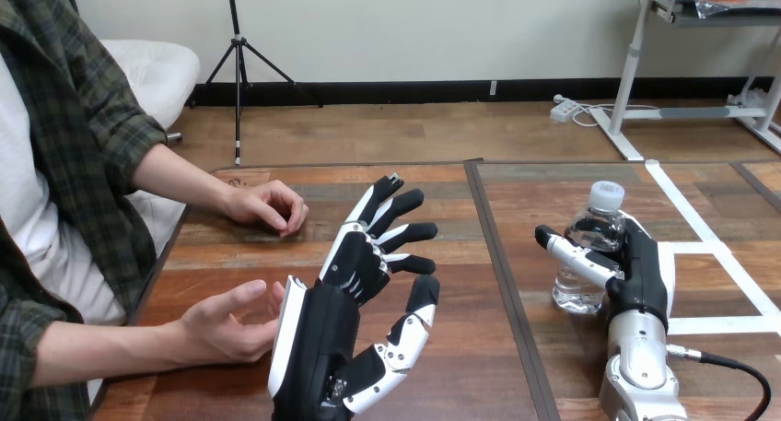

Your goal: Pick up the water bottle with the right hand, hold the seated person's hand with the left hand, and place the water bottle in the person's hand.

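Note:
A clear water bottle (589,255) with a white cap stands upright on the table at the right. My right hand (640,274) is against its right side, the thumb (571,253) lying across the bottle's front and the other fingers hidden behind it. My left hand (355,301) is raised over the middle of the table, open with its fingers spread. The person's hand (230,321) at the lower left lies half open, its fingertips right beside my left hand's white edge. I cannot tell if they touch.
The person's other hand (267,204) rests loosely curled on the table farther back at the left. A dark seam (502,274) runs down the table between my hands. White tape lines (709,248) cross the right part of the table.

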Tool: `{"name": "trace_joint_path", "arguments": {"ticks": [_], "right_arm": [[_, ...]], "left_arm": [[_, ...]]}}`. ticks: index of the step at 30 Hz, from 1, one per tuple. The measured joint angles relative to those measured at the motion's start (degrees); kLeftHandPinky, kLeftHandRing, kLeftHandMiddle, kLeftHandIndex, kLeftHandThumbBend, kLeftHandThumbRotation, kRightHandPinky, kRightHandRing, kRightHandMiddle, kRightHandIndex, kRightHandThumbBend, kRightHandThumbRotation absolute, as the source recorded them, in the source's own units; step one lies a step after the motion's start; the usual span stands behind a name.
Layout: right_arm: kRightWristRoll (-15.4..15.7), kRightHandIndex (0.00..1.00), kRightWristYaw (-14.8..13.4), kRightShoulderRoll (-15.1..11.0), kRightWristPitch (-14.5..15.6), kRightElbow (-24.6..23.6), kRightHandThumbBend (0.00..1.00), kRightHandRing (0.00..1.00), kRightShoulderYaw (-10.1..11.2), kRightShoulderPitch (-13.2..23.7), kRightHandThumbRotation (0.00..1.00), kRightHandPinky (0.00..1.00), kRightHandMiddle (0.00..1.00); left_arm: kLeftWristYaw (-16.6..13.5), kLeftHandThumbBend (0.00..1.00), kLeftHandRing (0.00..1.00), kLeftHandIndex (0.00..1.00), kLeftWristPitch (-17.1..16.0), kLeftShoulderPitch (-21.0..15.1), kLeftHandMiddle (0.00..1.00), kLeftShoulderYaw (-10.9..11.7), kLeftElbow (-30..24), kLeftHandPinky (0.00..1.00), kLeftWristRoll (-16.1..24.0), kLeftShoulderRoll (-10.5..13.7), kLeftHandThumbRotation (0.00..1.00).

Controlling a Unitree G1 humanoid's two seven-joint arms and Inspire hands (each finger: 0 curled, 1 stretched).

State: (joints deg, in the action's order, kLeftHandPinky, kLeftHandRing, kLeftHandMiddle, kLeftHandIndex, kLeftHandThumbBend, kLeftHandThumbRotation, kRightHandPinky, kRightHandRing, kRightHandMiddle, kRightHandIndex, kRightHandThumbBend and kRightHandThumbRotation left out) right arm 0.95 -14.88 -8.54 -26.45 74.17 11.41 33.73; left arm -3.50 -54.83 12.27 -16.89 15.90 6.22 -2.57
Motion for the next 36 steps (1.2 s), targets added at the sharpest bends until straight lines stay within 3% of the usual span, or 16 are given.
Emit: {"name": "trace_joint_path", "arguments": {"ticks": [7, 16, 36], "right_arm": [[0.38, 0.54, -1.65, 0.04, 0.20, 0.07, 0.78, 0.47, -0.10, 0.19, 0.00, 0.43, 0.50], [1.54, 0.51, -4.10, 0.02, 0.47, 0.09, 0.77, 0.45, -0.25, 0.19, 0.00, 0.40, 0.49], [2.58, 0.50, -4.67, -0.08, -0.31, 0.08, 0.78, 0.45, -1.14, 0.61, 0.00, 0.39, 0.49]], "left_arm": [[-0.19, 0.29, 0.76, 0.90, 0.00, 0.00, 0.85, 0.00, 0.00, 0.62, 0.05, 0.00, 0.00], [-0.59, 0.29, 0.75, 0.90, -0.01, 0.01, 0.85, 0.00, 0.00, 0.61, 0.21, 0.00, 0.00], [-0.87, 0.29, 0.75, 0.90, -0.01, 0.02, 0.84, 0.00, 0.00, 0.62, 0.39, 0.00, 0.00]]}}
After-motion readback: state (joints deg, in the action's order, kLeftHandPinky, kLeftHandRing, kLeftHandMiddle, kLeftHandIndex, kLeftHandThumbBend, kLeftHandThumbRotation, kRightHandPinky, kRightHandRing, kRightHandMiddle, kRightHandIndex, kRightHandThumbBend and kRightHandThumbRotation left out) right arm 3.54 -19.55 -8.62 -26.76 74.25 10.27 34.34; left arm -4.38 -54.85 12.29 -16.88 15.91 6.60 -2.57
